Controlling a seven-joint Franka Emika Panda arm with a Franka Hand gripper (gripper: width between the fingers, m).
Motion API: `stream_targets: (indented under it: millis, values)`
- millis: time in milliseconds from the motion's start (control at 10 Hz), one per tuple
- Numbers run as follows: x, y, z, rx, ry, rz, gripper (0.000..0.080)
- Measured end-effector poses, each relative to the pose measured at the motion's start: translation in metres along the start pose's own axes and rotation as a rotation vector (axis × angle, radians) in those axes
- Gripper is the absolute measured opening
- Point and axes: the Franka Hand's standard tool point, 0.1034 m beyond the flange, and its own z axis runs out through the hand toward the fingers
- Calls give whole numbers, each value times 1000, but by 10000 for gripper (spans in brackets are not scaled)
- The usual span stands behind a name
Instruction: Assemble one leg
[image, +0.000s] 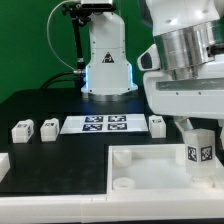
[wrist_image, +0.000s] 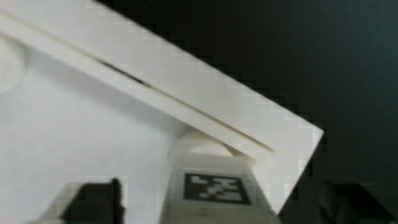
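— Well, where do we see the leg (image: 197, 150)?
— At a corner of the tray (image: 140, 160), between the jaws of the gripper (wrist_image: 222, 205), which stand apart; whether it sits in, we cannot tell.

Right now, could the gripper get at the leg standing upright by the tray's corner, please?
Probably yes: the gripper looks open, its fingers on either side of the leg.

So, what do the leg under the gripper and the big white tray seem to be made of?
The leg: probably hard white plastic, matte; even colour, blocky edges, no grain. Its black-and-white tag looks printed, perhaps a sticker. The tray: likely the same matte white plastic; smooth raised rim, no shine.
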Motion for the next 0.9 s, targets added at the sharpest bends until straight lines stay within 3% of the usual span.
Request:
stream_targets:
  millis: [100, 200, 300, 600, 800, 900]
  values:
    - [0, -1, -1, -15, 1, -134, 591]
    - [1, -2, -2, -15, 10, -296, 637]
    - [9, 1, -4, -5, 18, -370, 646]
    - [11, 4, -3, -16, 20, -652, 649]
    - [17, -3, -7, -55, 79, -1097, 649]
    - [15, -4, -6, -44, 75, -1017, 649]
